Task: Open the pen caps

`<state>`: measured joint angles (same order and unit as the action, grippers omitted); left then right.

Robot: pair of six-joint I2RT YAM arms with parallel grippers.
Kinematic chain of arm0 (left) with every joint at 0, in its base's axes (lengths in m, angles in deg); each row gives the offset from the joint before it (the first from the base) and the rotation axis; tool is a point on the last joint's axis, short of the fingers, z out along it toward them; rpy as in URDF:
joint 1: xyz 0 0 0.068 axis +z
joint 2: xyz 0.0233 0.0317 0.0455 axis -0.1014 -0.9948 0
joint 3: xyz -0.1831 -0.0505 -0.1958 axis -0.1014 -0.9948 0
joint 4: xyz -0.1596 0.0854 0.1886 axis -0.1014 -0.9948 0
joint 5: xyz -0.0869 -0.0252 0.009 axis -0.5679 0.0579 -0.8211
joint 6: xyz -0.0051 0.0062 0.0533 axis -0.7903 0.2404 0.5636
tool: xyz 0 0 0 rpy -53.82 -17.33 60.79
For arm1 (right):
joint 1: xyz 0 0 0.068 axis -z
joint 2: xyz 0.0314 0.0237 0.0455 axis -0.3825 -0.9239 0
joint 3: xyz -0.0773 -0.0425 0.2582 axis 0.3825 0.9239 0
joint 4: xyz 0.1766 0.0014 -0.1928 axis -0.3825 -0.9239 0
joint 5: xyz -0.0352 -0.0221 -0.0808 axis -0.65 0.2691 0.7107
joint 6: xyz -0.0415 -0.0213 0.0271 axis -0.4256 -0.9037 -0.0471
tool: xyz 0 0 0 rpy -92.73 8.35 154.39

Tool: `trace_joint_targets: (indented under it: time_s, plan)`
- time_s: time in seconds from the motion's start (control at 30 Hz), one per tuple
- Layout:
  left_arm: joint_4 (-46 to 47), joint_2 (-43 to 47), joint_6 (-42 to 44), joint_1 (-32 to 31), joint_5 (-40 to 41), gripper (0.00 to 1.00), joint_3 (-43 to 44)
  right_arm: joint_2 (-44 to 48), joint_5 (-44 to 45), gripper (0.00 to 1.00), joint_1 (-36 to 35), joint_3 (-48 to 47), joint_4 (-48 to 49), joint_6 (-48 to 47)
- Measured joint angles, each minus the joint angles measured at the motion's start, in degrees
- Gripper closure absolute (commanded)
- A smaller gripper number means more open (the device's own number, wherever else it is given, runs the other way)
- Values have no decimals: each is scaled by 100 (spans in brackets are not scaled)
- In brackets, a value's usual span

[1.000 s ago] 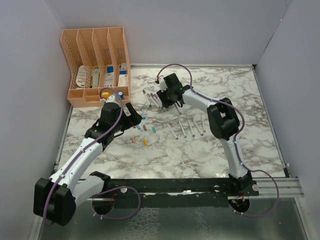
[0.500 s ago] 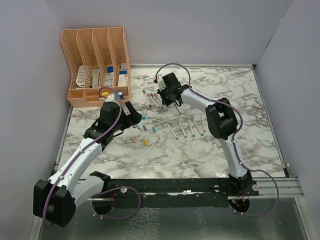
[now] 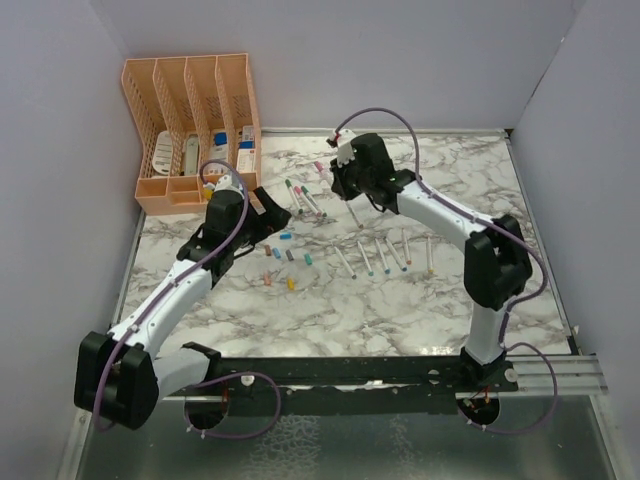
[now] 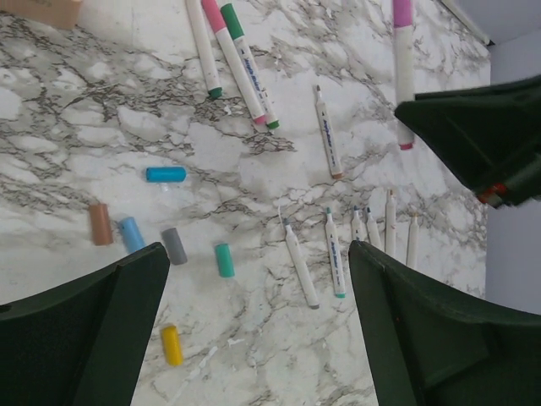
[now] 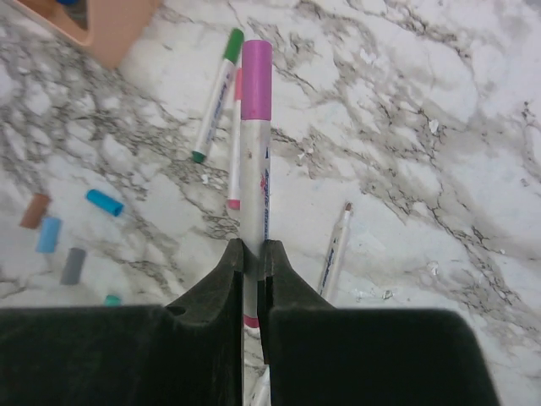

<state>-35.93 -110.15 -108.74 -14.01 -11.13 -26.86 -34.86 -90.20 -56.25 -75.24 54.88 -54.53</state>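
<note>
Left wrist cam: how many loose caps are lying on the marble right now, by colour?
bright blue cap: 1
light blue cap: 1
brown cap: 1
grey cap: 1
green cap: 1
yellow cap: 1
Total: 6 loose caps visible in this view.

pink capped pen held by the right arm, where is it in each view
Top external: pink-capped pen, upper centre.
Left wrist: pink-capped pen, top right edge, upright.
Right wrist: pink-capped pen, centre, clamped in the right gripper.
Shared landmark: the bright blue cap lying alone.
</note>
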Motion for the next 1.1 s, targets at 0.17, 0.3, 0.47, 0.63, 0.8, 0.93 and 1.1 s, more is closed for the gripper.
trace_joint_targets:
  time_s: [0.17, 0.3, 0.47, 0.63, 0.8, 0.93, 1.1]
  plan:
    - [693, -704, -396, 11, -304, 10, 236, 1248, -245, 99, -74, 778, 245, 216]
    - [1283, -1130, -693, 11, -557, 10, 535, 2015, -450, 99, -232, 1491, 330, 437]
    - [1860, -1482, -955, -61, -791, 10, 883, 2402, -542, 99, -468, 1886, 332, 623]
    - [2100, -1624, -1051, -313, -861, 13, 1016, 2433, -575, 99, -667, 1926, 334, 710]
    - [2142, -1624, -1099, -496, -874, 20, 1014, 2433, -579, 99, -789, 1937, 332, 772]
    - [2212, -1624, -1137, -538, -874, 27, 949, 2433, -590, 99, -831, 1937, 332, 807]
    - [2223, -1620, -1198, -538, -872, 42, 776, 2433, -592, 99, -848, 1937, 332, 809]
